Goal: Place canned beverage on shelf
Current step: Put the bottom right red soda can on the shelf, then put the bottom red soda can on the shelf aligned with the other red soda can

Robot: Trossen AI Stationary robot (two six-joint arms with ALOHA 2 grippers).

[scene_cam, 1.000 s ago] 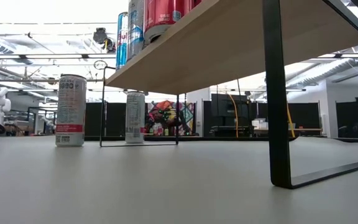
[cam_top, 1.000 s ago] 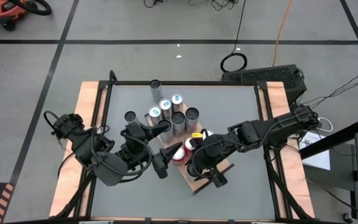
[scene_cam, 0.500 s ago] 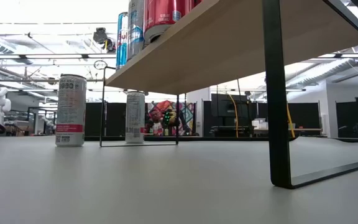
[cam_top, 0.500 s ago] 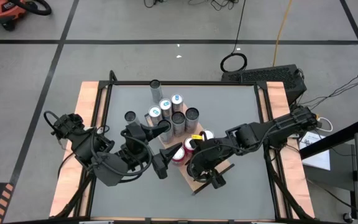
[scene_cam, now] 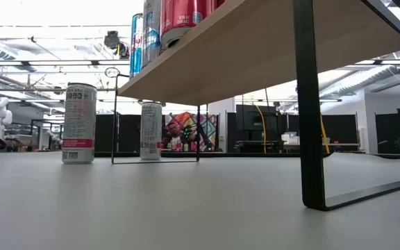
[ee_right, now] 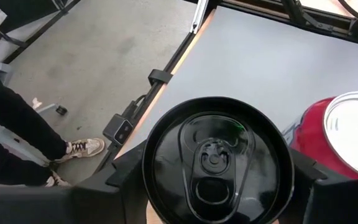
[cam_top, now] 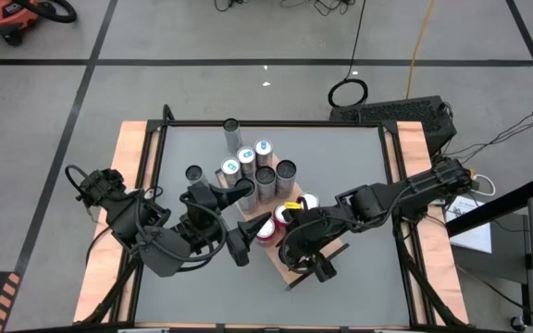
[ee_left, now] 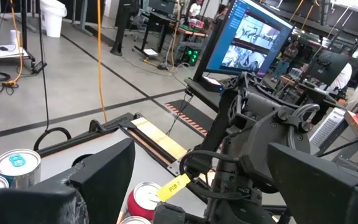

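Left side of the grey tabletop: your left arm is crouching near the pale wood strip, its left gripper pointing across the table. Its dark fingers are standing wide apart and gripping nothing, and a red can is showing in the gap beyond them. Just past that claw, a cluster of silver and blue-topped upright cans is standing on the far part of the shelf, with one dark-topped can sitting a little apart on the left. From table height you are seeing two tall white cans with printed labels standing beyond the shelf. Middle: the flat light-brown wooden shelf with thin black rim and legs is sitting about mid-table, and it is carrying red cans with silver lids and a white-topped can along its left and far edges. The right gripper is hanging over the shelf, clamping a black can with a black pull-tab lid between its fingers, just beside a red can. Whether that black can is touching the board, you cannot tell. Right: the right arm is stretching in from the right-hand wood strip.
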